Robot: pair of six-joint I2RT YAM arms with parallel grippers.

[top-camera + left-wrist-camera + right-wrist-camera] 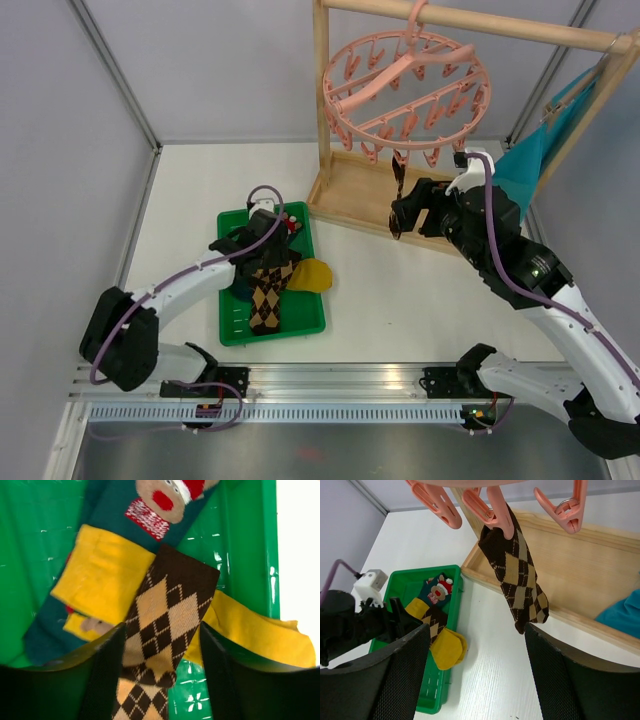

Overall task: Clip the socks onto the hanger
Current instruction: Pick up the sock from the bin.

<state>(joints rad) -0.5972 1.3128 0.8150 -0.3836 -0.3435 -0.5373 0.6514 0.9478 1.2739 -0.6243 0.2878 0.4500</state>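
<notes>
One argyle sock (397, 192) on the pink hanger (381, 78)

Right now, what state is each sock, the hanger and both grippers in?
hung argyle sock, clipped to the hanger, dangling.
hanger, hooked on the wooden bar.
second argyle sock, unclipped, atop the pile.
mustard socks, unclipped, in the green tray.
teal sock, unclipped, underneath.
left gripper, open above second argyle sock.
right gripper, open, empty.

Socks (270, 290) in tray (226, 332); hanger (380, 75) behind, rightward, one sock (520, 575) beneath
</notes>
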